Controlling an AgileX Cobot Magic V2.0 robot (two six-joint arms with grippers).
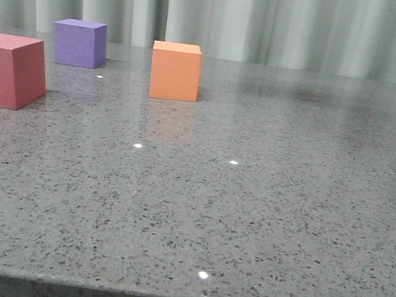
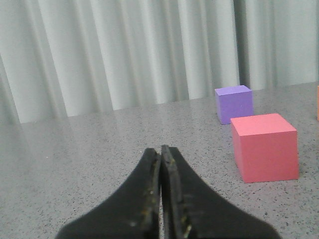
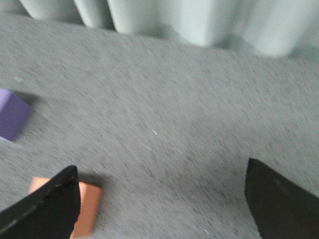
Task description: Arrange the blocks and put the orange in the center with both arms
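Orange cube (image 3: 84,209) lies just beside one finger of my right pincer (image 3: 162,201), spread wide over the counter (image 3: 189,114). My left pincer (image 2: 160,164), pressed together and empty, points away from it, toward the curtain.

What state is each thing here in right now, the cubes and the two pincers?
Red cube: resting on the table, untouched.
Purple cube: resting on the table behind the red one, apart from it.
Orange cube: resting on the table, standing alone.
Left pincer: shut, holding nothing.
Right pincer: open wide, above the table, holding nothing.
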